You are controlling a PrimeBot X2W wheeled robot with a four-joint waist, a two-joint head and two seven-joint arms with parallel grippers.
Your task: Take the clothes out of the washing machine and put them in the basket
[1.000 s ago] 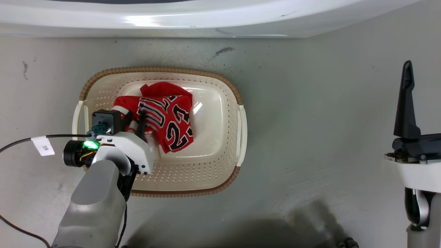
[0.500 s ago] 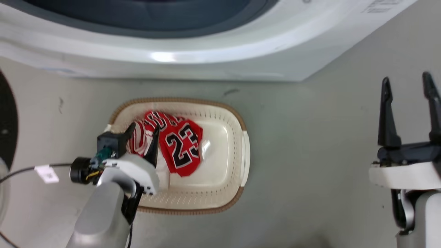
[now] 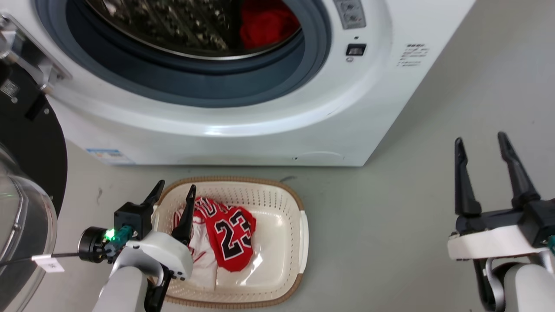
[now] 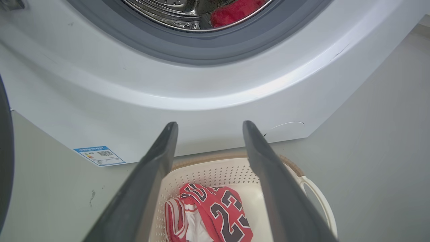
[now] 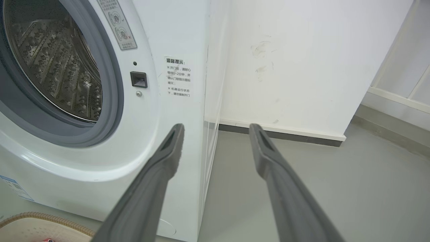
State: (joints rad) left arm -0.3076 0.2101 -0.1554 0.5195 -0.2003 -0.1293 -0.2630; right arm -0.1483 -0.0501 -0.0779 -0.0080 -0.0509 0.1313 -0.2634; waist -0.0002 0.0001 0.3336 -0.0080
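The red jersey (image 3: 227, 236) with the black 23 lies crumpled in the basket (image 3: 284, 201), toward its 9 o'clock side, with some white fabric showing beside it. The basket stands on the grey floor (image 3: 390, 216), and the washing machine (image 3: 260, 125) is close by at its 12 o'clock. A second red cloth (image 3: 266, 21) sits low inside the steel drum (image 3: 173, 26), toward 5 o'clock of the round opening. The door (image 3: 30, 143) stands open at the machine's 9 o'clock. The left gripper (image 3: 176, 185) hovers over the basket's 9 o'clock rim, its two fingers spread apart and holding nothing. The right gripper (image 3: 480, 138) is well off at the basket's 3 o'clock, above bare floor, fingers likewise apart and empty.
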